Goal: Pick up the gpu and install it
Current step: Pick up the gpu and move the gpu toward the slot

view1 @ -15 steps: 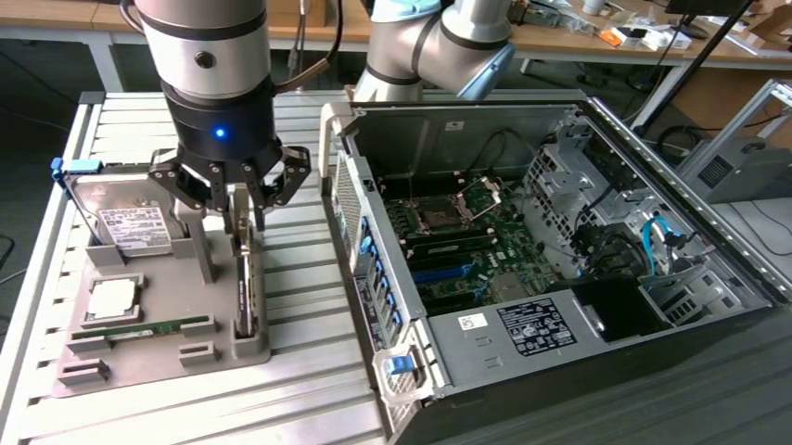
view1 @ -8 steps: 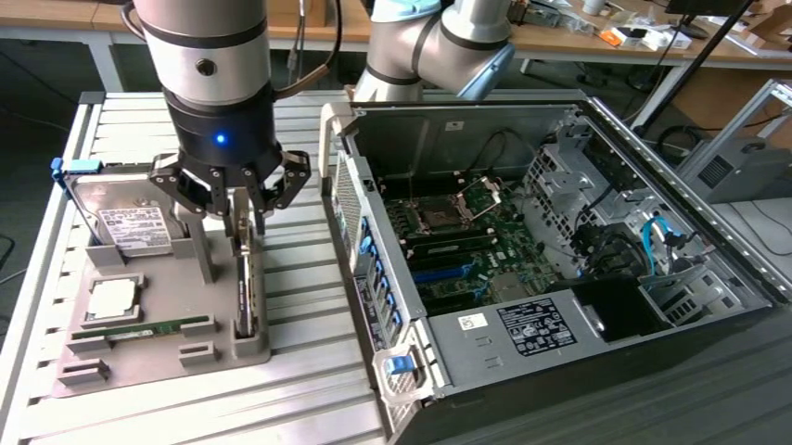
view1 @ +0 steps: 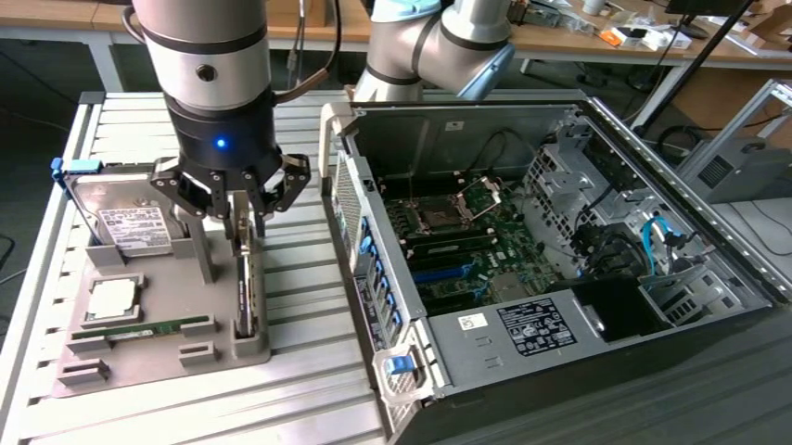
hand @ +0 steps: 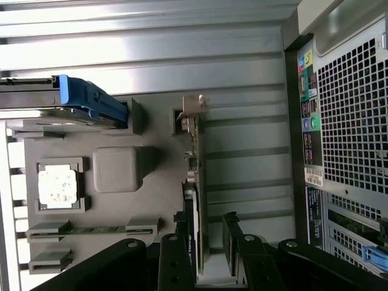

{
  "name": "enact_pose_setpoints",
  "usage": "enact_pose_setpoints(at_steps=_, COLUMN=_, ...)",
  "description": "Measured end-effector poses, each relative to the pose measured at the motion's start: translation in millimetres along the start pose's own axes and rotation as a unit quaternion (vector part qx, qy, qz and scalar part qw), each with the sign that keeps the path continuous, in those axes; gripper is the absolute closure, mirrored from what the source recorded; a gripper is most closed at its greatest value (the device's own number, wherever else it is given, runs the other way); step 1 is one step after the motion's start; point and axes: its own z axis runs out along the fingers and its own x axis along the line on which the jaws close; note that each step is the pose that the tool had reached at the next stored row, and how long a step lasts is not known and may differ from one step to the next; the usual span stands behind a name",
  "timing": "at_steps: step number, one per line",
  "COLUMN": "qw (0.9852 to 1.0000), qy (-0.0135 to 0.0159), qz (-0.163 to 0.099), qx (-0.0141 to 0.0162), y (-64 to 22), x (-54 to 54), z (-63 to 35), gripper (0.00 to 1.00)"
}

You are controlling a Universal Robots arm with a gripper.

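The tool (hand: 205, 241) stands wide, its fingers either side of the upright gpu (hand: 198, 179) in the grey holder (hand: 159, 185) on the table (hand: 182, 54), seemingly not touching it.

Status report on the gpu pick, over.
Gripper open, astride gpu. It stands on edge in gray holder, not lifted. Hard drive alongside, apart from gripper.

The arm (view1: 204, 56) is showing silver-grey cylinders and pale blue joint caps (view1: 489, 69) along the frame's top; a blue light (view1: 222, 143) is glowing on its black wrist above the black, pivot-studded claw (view1: 241, 218).
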Motion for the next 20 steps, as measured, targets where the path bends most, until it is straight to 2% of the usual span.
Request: enact_pose_setpoints(at_steps=20, qw=1.0, qy=0.0, qz=0.0, qx=0.0001, y=-1.8, x=0.5, z=9.4, gripper=0.64)
